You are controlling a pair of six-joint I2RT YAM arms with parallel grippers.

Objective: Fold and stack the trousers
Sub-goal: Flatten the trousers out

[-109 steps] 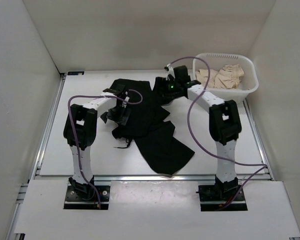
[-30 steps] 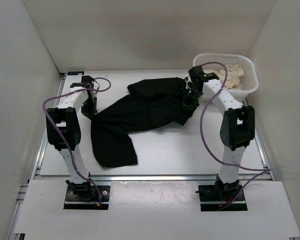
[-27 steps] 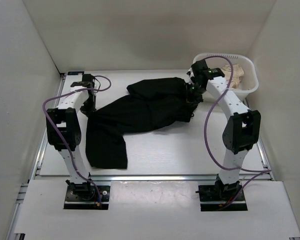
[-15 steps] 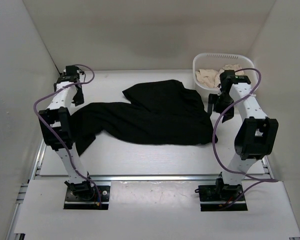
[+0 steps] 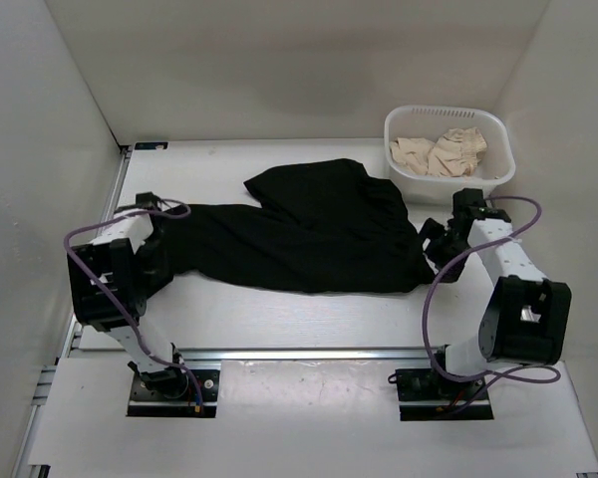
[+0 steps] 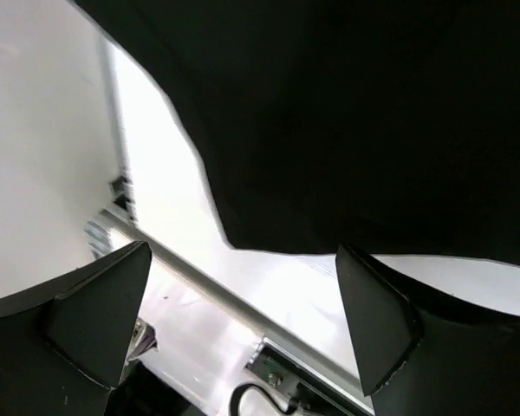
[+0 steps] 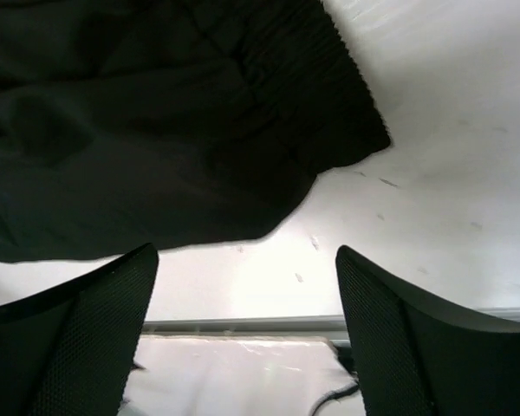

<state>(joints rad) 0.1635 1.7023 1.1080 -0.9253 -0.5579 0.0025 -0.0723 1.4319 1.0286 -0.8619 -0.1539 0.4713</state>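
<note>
The black trousers (image 5: 309, 234) lie spread across the table, waistband end to the right and leg end to the left. My left gripper (image 5: 157, 261) is at the left leg end, open and empty. In the left wrist view (image 6: 243, 251) the trousers' edge (image 6: 347, 130) lies just beyond the fingertips. My right gripper (image 5: 434, 242) is at the right end, open and empty. In the right wrist view (image 7: 245, 251) the ribbed waistband (image 7: 286, 95) lies ahead of the fingers (image 7: 95, 321).
A white basket (image 5: 500, 177) holding beige cloths (image 5: 441, 151) stands at the back right, close behind my right arm. White walls enclose the table on three sides. A metal rail (image 5: 309, 352) runs along the near table edge.
Both arms pulled the trousers out sideways, then came back toward the near side. Both grippers have let go of the fabric, which now lies flatter and wider.
</note>
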